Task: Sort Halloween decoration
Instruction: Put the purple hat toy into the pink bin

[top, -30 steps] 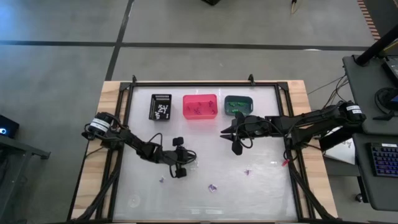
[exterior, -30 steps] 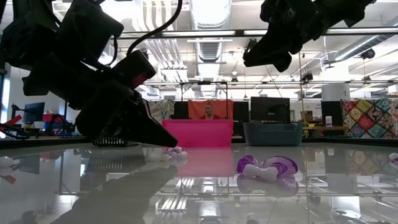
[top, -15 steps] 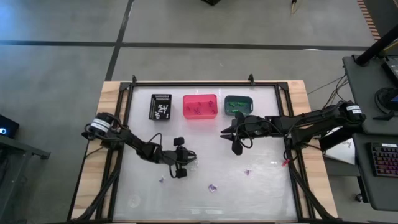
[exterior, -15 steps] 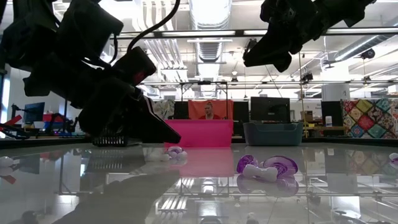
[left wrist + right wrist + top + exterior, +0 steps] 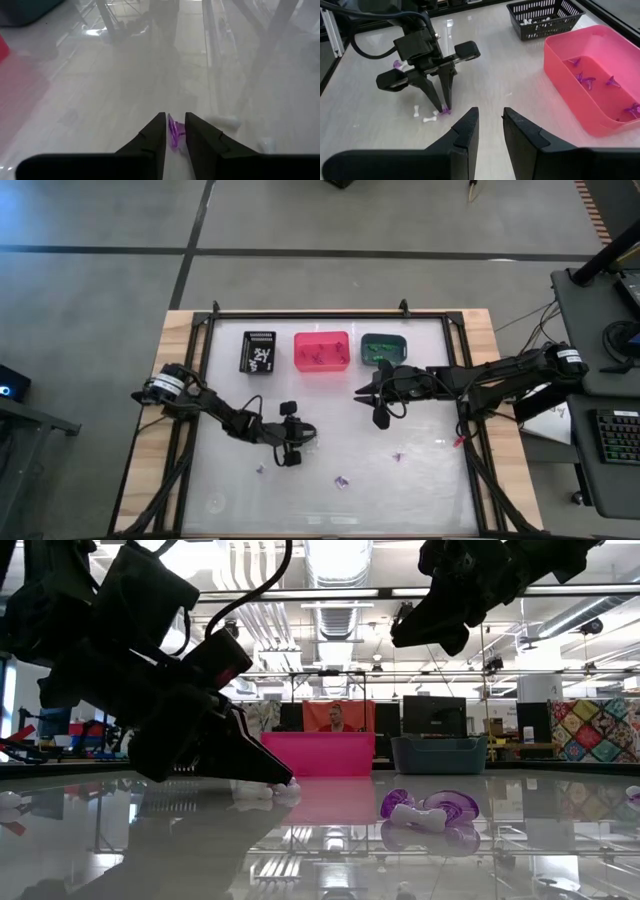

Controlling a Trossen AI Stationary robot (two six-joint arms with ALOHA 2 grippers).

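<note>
My left gripper (image 5: pixel 175 122) is low over the glass table, left of centre (image 5: pixel 308 434). Its fingers stand slightly apart and point down at a slant. A tiny purple trinket (image 5: pixel 175 134) lies on the table between the fingertips, also visible in the right wrist view (image 5: pixel 446 111). My right gripper (image 5: pixel 489 125) hangs open and holds nothing, high above the table's middle (image 5: pixel 360 392). Loose trinkets lie on the glass: two small white pieces (image 5: pixel 422 116) beside the left gripper, and purple ones (image 5: pixel 341 482) (image 5: pixel 397 455) toward the near edge. My left gripper has its fingertips (image 5: pixel 442 106) on either side of the purple trinket, coming from above at a slant. Whether either finger touches the trinket, I cannot tell. The trinket lies on the table.
Three bins stand in a row at the far edge: a black one (image 5: pixel 258 351) holding white pieces, a pink one (image 5: pixel 321 351) holding purple pieces, and a teal one (image 5: pixel 382 347) holding green pieces. A metal frame (image 5: pixel 330 314) rims the table. Another small trinket (image 5: pixel 260 469) lies near the left gripper.
My left arm has sunk a little behind the gripper, while the fingertips have stayed at the same spot on the table.
</note>
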